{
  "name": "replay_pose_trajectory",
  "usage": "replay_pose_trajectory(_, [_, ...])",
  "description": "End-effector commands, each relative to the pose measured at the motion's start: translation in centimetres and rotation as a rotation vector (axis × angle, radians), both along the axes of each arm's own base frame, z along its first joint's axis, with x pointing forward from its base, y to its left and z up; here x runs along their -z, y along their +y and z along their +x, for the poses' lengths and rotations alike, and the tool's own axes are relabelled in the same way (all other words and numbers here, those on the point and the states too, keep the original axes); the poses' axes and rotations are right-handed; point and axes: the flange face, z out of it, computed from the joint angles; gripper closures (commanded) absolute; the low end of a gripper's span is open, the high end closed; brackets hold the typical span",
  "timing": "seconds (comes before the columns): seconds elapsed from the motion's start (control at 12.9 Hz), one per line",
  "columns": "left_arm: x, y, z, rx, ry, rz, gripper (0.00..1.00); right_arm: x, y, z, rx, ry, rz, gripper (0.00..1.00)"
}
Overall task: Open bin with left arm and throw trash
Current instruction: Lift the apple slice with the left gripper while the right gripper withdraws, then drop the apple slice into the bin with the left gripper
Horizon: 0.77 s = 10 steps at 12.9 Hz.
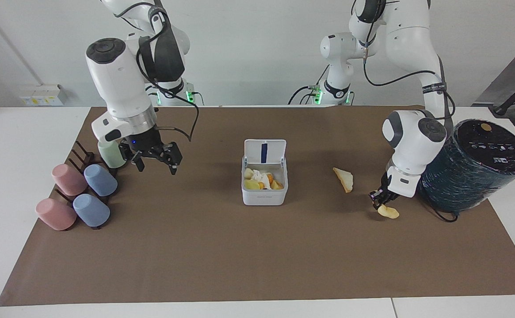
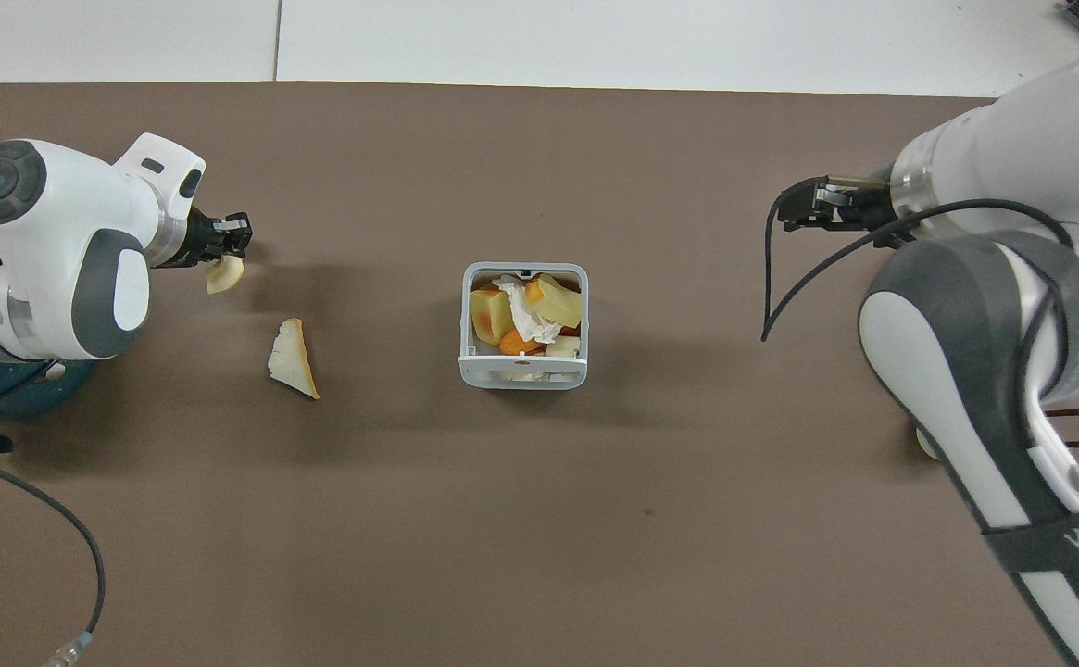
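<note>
You have a brown mat [image 1: 248,247] covering most of the table, and everything below sits on it. Largest on it is the dark teal cylinder [image 1: 474,165] with a black top, standing upright at the mat's edge toward the left arm's end.

At the edge toward the right arm's end you see the rack of cups [image 1: 82,185], pink, blue and green, standing upside down on the pegs.

At the mat's middle stands the bin [image 1: 264,194], its lid [image 1: 265,152] tipped up on the edge nearer the robots, with yellow and orange scraps and a crumpled white tissue inside.

The left gripper [image 1: 380,199] hangs just above the mat beside the cylinder, its fingers pinched on the crescent peel [image 1: 389,212], which dangles below them clear of the mat. The bin is well apart from it, toward the mat's middle.

The cream triangular slice [image 1: 344,179] lies flat between the bin and that gripper, nearer to the gripper.

The right gripper [image 1: 153,161] hovers over the mat next to the cup rack, fingers spread wide and holding nothing.
</note>
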Motion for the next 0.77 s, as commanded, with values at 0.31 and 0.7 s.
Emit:
replay_pose_trajectory(0.31, [-6.0,-16.4,-2.2,-0.108,0.074,-0.010,1.00,-5.2,-6.3,-4.1,0.055,0.052,-0.038,0.00])
replay_pose_trajectory(0.7, [-7.3,-28.7,-7.2,-0.234,0.070,-0.066,1.00,-8.1,-11.7,-7.3,0.006,0.095,-0.031,0.00])
